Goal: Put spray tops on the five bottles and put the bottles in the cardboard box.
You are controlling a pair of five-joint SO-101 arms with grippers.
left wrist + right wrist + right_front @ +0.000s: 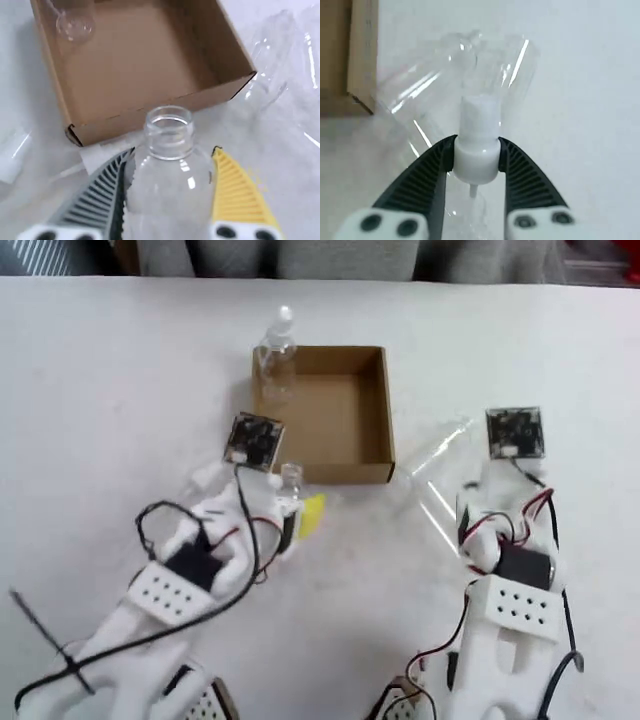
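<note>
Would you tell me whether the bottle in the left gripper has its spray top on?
Off. The bottle in the left gripper shows a bare, open neck; the right gripper holds a spray top.

**Box at centre, bottles on either side**

In the high view the cardboard box (pixel 335 420) sits on the table (pixel 120 370) at upper centre. A capped bottle (pixel 277 352) stands in its upper-left corner. Just below the box's lower-left edge, the left gripper (pixel 173 150) holds an open bottle (pixel 167 185). Right of the box lie empty bottles (pixel 435 468), and just below them the right gripper (pixel 476 142) holds a spray top (pixel 477 127).
</note>
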